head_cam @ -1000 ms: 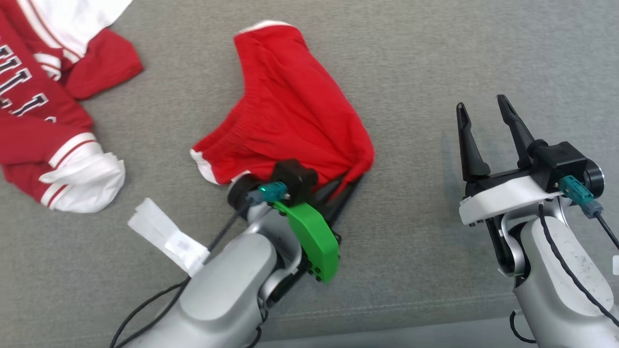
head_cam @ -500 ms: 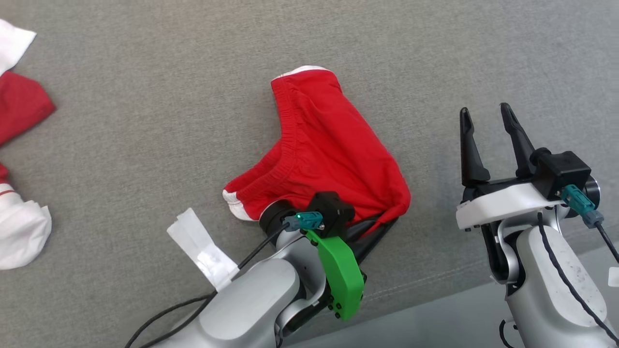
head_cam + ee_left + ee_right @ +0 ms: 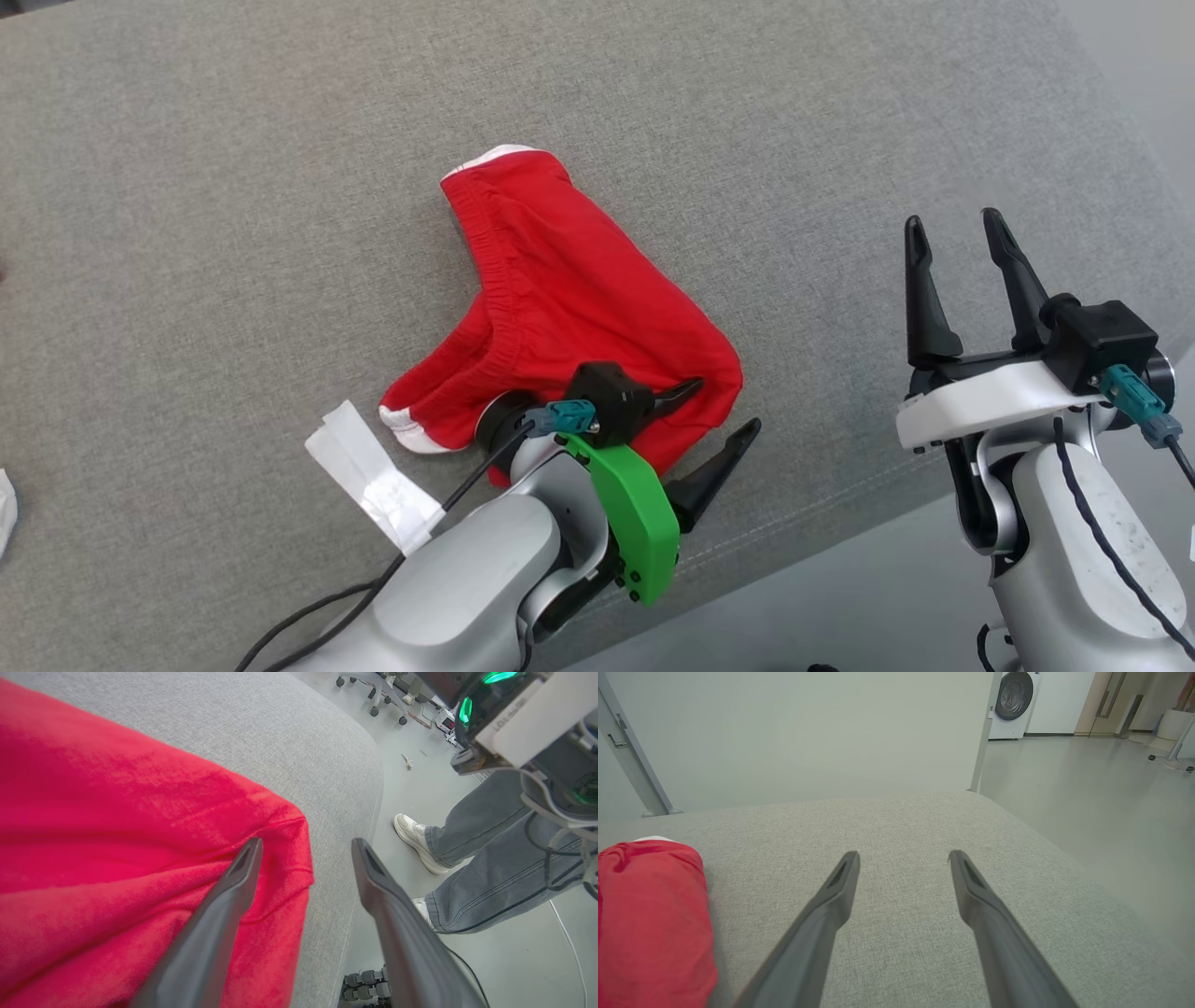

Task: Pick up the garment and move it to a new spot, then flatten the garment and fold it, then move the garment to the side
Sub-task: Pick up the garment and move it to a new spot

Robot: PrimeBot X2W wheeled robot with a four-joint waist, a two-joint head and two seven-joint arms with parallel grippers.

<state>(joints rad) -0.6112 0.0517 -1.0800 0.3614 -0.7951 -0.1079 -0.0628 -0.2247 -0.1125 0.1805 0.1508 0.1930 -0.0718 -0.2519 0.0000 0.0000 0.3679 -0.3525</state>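
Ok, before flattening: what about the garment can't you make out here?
- Garment near edge: head view, hidden behind the left gripper and its wrist.
- Its full outline: both wrist views, cut off at the frame edges.
- White scrap: head view, cut off at the left edge; unidentifiable.

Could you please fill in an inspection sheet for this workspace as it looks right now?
Surface: grey fabric cushion, front edge nearest the robot.
Job's things: red garment lying crumpled and unfolded, waistband bunched, white trim at two ends.
Clutter: white paper strip beside the left forearm.
Grippers: left gripper open, one finger over the garment's corner, the other over bare cushion, nothing held; right gripper open above bare cushion, apart from the garment.
Cables: left-arm cable, black; right-arm cable, black.
Surroundings: person's legs in jeans and white shoes beside the cushion; washing machine across the floor.
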